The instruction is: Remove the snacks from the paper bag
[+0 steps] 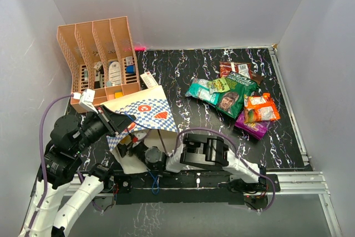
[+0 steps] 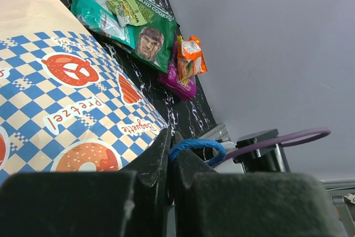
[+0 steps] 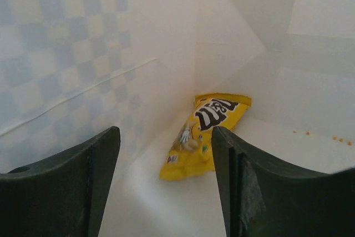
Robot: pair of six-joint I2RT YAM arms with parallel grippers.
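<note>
Left gripper (image 2: pixel 171 142) pinched the paper bag (image 2: pixel 66 81); right gripper (image 3: pixel 165 142), jaws spread, faced a yellow packet (image 3: pixel 205 131), which closing early could shove deeper

1. The left arm (image 1: pixel 69 137) is showing black joint housings and white links.
2. A purple cable (image 1: pixel 43 137) is looping along it.
3. The right arm (image 1: pixel 206 151) is showing a blocky black body, a white link and a second purple cable (image 1: pixel 271 188).
4. The right gripper (image 3: pixel 165 132) is presenting two dark, flat, round-tipped fingers (image 3: pixel 66 192).

— How is the left gripper (image 2: pixel 169 140) seen?
— Fingers are pressed together; the arm is raised and angled rightward.
— And the right gripper (image 3: pixel 165 137)?
— Its fingers are spread apart; the arm is stretched low, leftward.
</note>
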